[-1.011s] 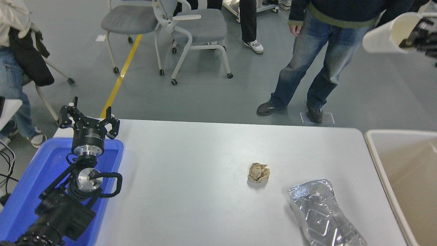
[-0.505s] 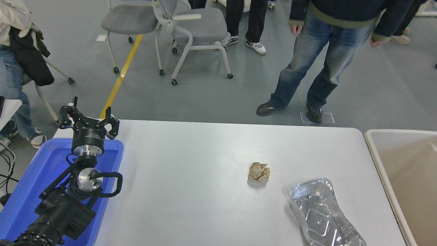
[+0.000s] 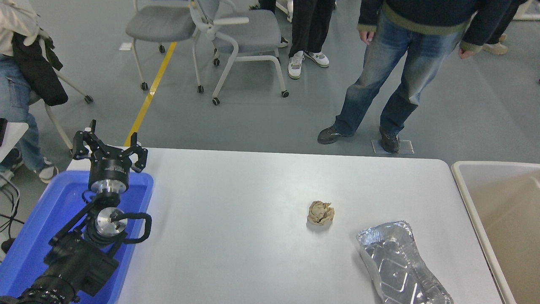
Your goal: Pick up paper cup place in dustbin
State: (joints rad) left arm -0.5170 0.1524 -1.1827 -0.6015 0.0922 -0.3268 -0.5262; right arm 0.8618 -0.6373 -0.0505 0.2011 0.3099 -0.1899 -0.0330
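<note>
Neither the paper cup nor the right arm is showing, the dustbin (image 3: 464,185) is waiting at the counter's (image 3: 253,190) right end, and the left gripper (image 3: 110,148) is sitting far left, jaws spread and empty.

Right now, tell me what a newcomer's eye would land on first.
Probably the black left arm parked at the lower left, its gripper with open jaws over a bright blue tray. Next, the crushed foil tray at the table's near right and the brown paper ball mid-table. The beige dustbin stands at the right edge.
</note>
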